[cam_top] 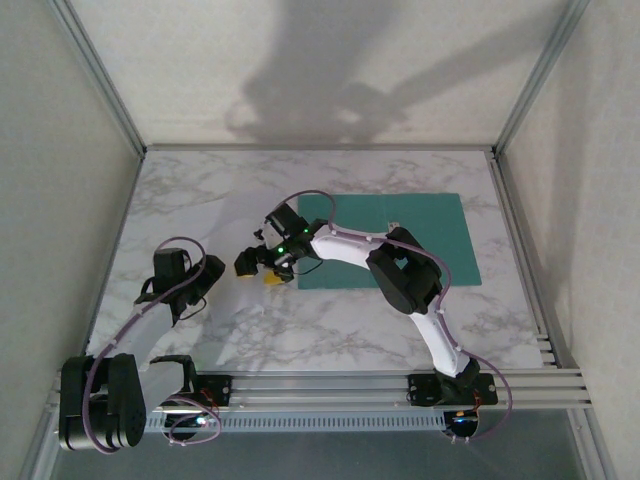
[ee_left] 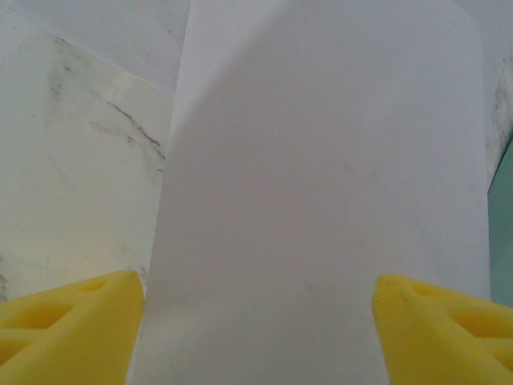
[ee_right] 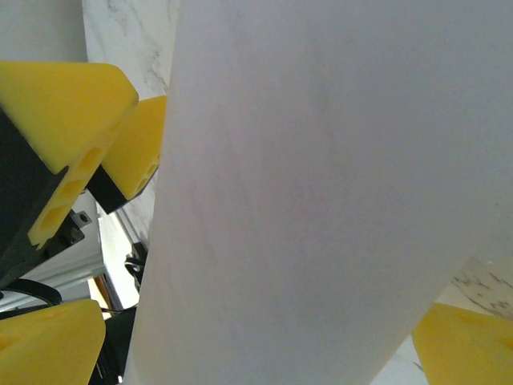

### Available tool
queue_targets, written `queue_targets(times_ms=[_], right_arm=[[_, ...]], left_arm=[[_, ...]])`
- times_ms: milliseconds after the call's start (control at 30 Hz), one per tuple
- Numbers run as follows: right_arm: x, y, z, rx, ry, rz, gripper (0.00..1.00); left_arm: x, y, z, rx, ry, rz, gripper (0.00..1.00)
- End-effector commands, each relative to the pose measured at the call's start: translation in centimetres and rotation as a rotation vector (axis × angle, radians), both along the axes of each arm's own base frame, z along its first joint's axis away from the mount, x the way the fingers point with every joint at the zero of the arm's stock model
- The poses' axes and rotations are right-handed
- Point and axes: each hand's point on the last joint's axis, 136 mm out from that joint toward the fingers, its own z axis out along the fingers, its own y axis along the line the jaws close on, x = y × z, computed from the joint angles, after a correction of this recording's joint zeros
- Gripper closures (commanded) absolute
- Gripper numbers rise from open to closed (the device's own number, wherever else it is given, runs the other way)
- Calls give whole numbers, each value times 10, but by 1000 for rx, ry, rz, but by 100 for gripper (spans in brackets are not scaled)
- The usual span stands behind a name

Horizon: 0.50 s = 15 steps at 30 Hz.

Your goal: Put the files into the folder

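Observation:
The teal-green folder (cam_top: 420, 235) lies open and flat at the back right of the marble table, and its edge (ee_left: 503, 233) shows in the left wrist view. The white files (cam_top: 215, 215) lie left of it, hard to tell from the marble. A sheet (ee_left: 321, 200) stretches out ahead of my open left gripper (ee_left: 256, 337), between its yellow fingers (ee_left: 64, 329). My right gripper (cam_top: 258, 272) reaches left across the folder. It stands open low over the same sheet (ee_right: 321, 200), its fingers (ee_right: 48, 345) wide apart on either side. The left gripper (cam_top: 215, 280) sits close beside it.
Metal frame posts (cam_top: 100, 80) and pale walls enclose the table on three sides. An aluminium rail (cam_top: 330, 385) runs along the near edge. The right arm's elbow (cam_top: 405, 275) hangs over the folder's near right part. The other gripper's yellow fingers (ee_right: 72, 88) show close by.

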Motion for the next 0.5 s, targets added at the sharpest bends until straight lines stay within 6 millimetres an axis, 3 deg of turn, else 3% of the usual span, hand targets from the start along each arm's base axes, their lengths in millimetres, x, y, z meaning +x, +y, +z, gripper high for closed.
queue_targets(times_ms=[0, 467], right_arm=[[-11, 7, -7, 12, 35, 18, 1], [-10, 12, -6, 37, 57, -1, 8]], left_arm=[[-1, -4, -1, -20, -4, -5, 25], [-3, -8, 4, -47, -27, -10, 24]])
